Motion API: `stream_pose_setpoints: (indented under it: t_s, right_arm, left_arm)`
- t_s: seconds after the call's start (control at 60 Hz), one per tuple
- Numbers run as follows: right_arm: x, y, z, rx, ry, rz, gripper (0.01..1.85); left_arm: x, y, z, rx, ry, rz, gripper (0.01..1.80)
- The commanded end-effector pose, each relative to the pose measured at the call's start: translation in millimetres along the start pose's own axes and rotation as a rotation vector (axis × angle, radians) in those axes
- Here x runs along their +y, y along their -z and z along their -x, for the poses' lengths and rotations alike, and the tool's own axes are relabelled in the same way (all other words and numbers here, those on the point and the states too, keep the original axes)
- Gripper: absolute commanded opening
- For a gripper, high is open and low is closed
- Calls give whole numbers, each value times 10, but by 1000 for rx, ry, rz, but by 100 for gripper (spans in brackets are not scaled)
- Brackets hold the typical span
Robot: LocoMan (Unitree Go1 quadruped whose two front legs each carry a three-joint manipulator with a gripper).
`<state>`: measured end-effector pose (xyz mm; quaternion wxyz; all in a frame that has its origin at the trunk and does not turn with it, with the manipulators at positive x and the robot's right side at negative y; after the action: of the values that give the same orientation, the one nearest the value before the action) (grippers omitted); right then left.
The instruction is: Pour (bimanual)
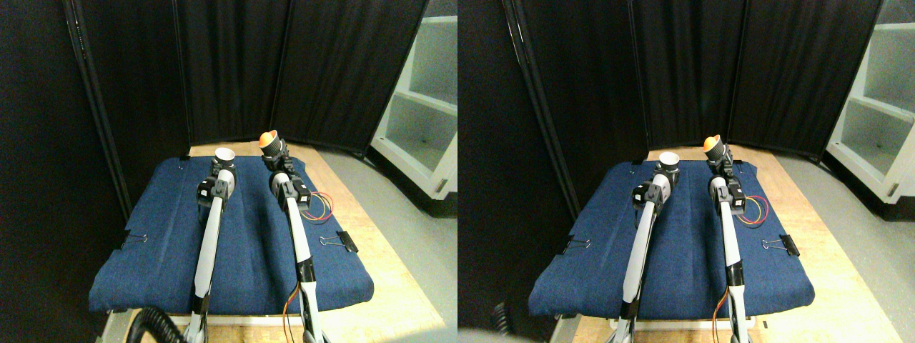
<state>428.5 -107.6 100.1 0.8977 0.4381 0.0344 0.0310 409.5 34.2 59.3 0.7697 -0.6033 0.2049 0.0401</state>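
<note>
From my seat I see both manipulators rising from the bottom edge over the blue cloth (143,264), which is spread on a wooden table (372,250) and pinned at its edges by black binder clips (342,241). Moving up the left arm, the left gripper (221,166) sits under a white cup (224,155); the cup stands upright with its mouth facing up, and it appears held at its base, though the jaws are too small for me to tell how wide they stand. I cannot see inside the white cup. Just to the right and slightly farther back, the right gripper (276,158) carries a dark cup (272,145) tipped toward the left, its mouth leaning in the direction of the white cup. An orange ball (267,137) sits at the dark cup's mouth. Again I cannot make out how wide these jaws are. The two cups are near each other but apart, with the dark one higher. Red and yellow wires (320,207) loop beside the right arm. Behind the table hang black curtains (236,64), and a white shelf unit (429,107) stands at far right.
</note>
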Motion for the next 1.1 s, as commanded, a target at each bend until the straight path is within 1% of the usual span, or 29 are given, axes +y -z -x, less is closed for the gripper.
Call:
stream_pose_setpoints:
  t_s: [0.017,0.1,0.25,0.3,0.35,0.4,0.483,0.6,0.783,0.983,1.1]
  right_arm:
    - [93,-46,-15,-27,-41,10,35]
    - [101,-34,-23,-21,-44,13,35]
    - [131,7,-7,-8,-40,-1,33]
    - [144,24,-3,4,-47,-9,33]
    - [158,37,3,7,-38,-12,33]
    - [175,46,6,13,-37,9,33]
    - [204,50,15,25,-40,18,33]
    - [240,54,18,22,-50,29,33]
    - [309,60,48,25,-37,62,33]
    - [348,41,38,47,-65,78,34]
    - [361,63,39,55,-60,91,34]
  left_arm:
    - [-126,65,24,-4,39,12,33]
    - [-150,78,29,9,35,6,33]
    - [-179,83,32,2,27,16,33]
    - [-179,85,35,20,29,0,33]
    - [-184,92,40,20,29,-8,33]
    - [-187,104,42,32,30,-5,33]
    - [-195,123,43,33,30,-12,33]
    - [-208,138,33,40,22,-26,33]
    - [-214,173,10,44,13,-22,33]
    - [-218,223,-7,45,5,-14,33]
    - [-220,255,-6,55,-4,-9,33]
